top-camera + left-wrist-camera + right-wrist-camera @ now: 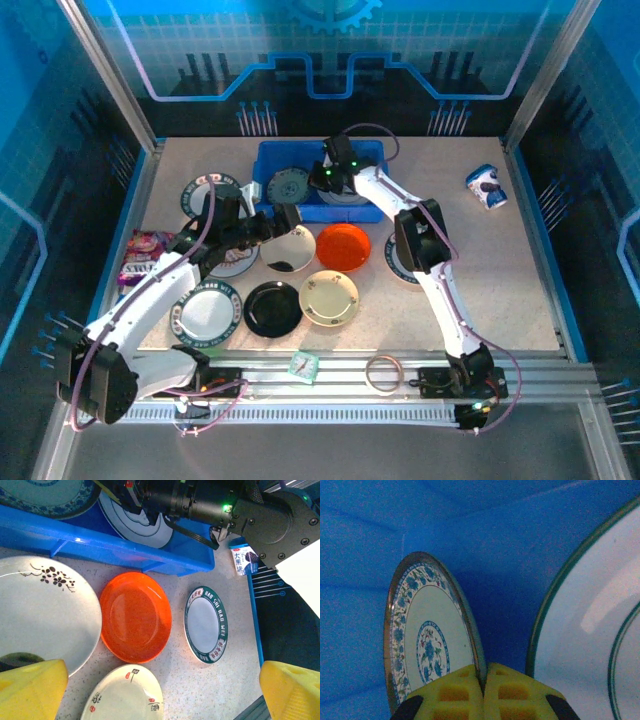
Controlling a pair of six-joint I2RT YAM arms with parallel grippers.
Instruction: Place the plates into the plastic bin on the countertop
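On the front rail lie a ring of tape [383,373] and a small teal object [305,365]. Just beyond, on the countertop [500,290], 3 plates sit in a row: a dark-rimmed white plate [208,312], a black plate [273,308] and a cream plate [329,297]. Behind them lie an orange plate [344,246] and, to its right, a green-rimmed lettered plate [206,624], partly under the right arm in the top view. A sprig-painted white plate [45,610] lies to the left of the orange one, its edge just beside it. The left gripper [285,218] hovers over it with its yellow fingers [32,690] spread wide and nothing between them.

A snack packet [145,255] lies at the left edge, and a small carton [487,187] far right. At the back stands the plastic bin [372,152]. Inside it the right gripper [484,692] has its fingers pinched together on the rim of a blue-flowered plate [427,640], which lies nearly flat near the bin's wall. A green-ringed white plate [590,610] leans just beside it in the bin
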